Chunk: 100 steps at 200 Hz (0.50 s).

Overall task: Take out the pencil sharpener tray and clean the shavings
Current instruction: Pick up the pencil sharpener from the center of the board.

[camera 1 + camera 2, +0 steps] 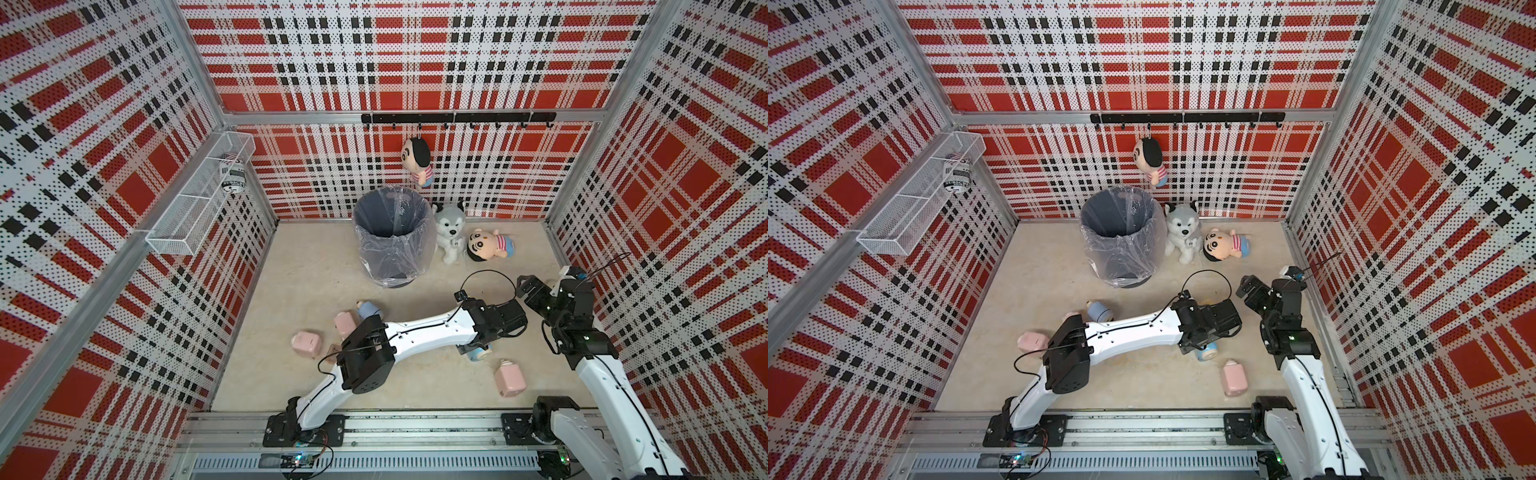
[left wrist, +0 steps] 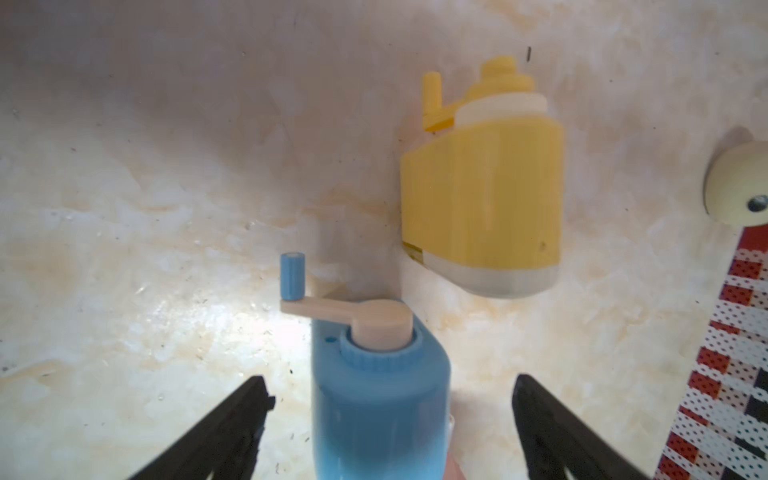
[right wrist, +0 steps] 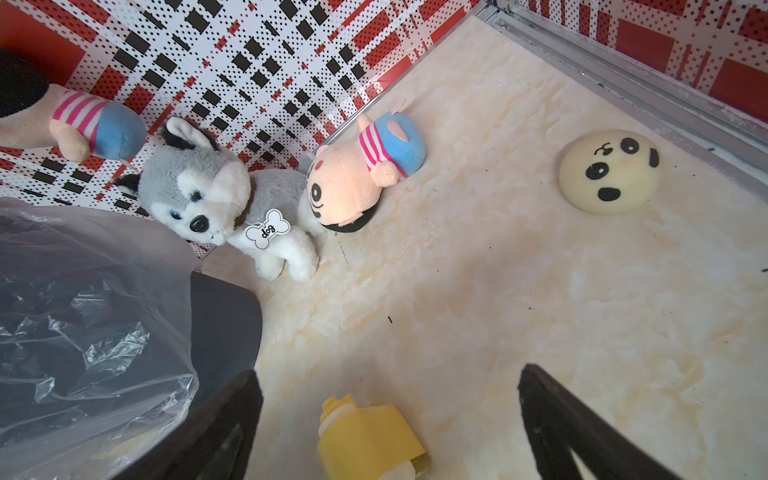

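A: "Though the bin (image 1: pixel 390 257) stands ready on the tabletop (image 1: pixel 291 282), has anything been emptied?"

B: "I'd judge not. The left end effector (image 2: pixel 392 386) is spread either side of the blue sharpener (image 2: pixel 380 399) lying there, touching neither flank. The right end effector (image 3: pixel 388 374) gapes, holding nothing, over the yellow sharpener (image 3: pixel 370 436)."

A: "The tray?"

B: "None shows pulled out; pulling and tipping both remain."

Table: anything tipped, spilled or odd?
No damage or spill visible. Sharpeners lie scattered at mixed angles: a pink sharpener near the front, a blue sharpener between the jaws of the open left end effector, and a yellow sharpener beside it. One doll lies flat by the husky plush. The bin stands upright.
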Each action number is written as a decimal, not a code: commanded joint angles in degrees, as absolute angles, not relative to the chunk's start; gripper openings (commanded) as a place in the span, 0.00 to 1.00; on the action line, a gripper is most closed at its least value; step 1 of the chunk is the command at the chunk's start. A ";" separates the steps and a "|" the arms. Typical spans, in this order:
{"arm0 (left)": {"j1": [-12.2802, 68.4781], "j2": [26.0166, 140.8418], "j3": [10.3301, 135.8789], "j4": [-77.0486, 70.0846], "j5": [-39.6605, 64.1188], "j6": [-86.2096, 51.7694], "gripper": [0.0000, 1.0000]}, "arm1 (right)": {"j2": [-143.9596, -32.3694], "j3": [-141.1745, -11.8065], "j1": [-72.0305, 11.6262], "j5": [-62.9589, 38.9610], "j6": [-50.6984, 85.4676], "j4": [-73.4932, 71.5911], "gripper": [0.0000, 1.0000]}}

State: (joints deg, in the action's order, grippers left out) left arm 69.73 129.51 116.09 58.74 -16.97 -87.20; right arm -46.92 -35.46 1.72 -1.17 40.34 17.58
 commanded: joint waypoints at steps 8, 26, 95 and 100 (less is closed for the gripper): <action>69.22 132.20 118.77 62.40 -15.66 -86.90 0.92 | -46.97 -34.24 2.77 -3.37 40.08 15.14 1.00; 69.36 133.68 120.63 63.61 -15.39 -86.57 0.92 | -47.26 -33.81 2.81 -3.86 40.31 14.68 1.00; 70.25 136.46 122.54 65.63 -15.23 -87.01 0.85 | -47.27 -32.46 2.94 -4.66 40.30 13.63 1.00; 70.23 136.53 122.73 65.67 -15.21 -86.93 0.84 | -47.27 -32.46 3.06 -4.72 40.27 13.55 1.00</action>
